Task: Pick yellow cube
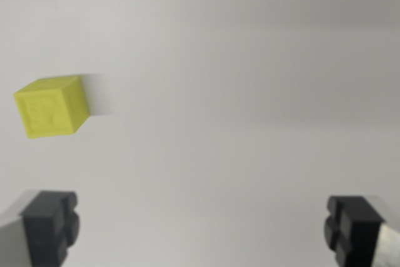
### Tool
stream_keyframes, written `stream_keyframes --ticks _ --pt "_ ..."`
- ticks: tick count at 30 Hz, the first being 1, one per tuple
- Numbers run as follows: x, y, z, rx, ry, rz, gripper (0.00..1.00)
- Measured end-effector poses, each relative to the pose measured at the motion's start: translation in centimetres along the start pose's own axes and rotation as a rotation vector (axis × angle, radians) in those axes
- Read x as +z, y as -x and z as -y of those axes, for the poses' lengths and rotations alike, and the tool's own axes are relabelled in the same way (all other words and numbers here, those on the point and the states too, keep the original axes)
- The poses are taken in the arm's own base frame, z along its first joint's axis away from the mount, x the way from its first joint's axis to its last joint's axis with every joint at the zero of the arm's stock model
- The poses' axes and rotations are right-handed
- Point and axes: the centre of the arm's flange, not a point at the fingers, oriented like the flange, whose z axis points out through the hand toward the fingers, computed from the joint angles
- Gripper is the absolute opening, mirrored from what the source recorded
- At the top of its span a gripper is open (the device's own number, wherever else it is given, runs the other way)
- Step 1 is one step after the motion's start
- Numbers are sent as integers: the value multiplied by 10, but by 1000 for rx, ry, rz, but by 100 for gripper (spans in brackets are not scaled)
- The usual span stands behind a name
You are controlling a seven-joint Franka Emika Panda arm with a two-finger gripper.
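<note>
At the bottom of the wrist view the two dark fingers [50,226] stand wide apart, one at the lower left corner and the other [353,229] at the lower right, with nothing held and only bare pale desk [250,92] showing in the broad gap between them; the gripper [201,228] is thus spread and empty. Farther off, up toward the wrist view's left, the yellow cube [51,107] sits on the desk, well apart from both fingers and clearly outside the span between them, lying more or less above the left finger rather than over the middle of the gap. The cube is turned at a slight angle to the picture, so one face and a narrow side face both show, and its edges look fairly crisp, with no clear motion blur. The step in hand appears to be the approach, with the grasp not yet begun. To do it well, the arm probably needs to travel toward the wrist view's left and forward until the cube lies centred between the fingers, and the wrist likely wants a small rotation so the pads meet two opposite flat faces squarely and not the corners. Only then should it descend, keeping the fingers wide until they bracket the cube. A descent from the present offset risks the left finger landing on top of the cube or nudging it away.
</note>
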Motion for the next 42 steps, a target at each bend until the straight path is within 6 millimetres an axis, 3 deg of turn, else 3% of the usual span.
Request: stream_keyframes --ticks 8,42 --pt "4 4 1 -8 -2 -3 100" --pt "89 64 33 -72 -24 -24 100"
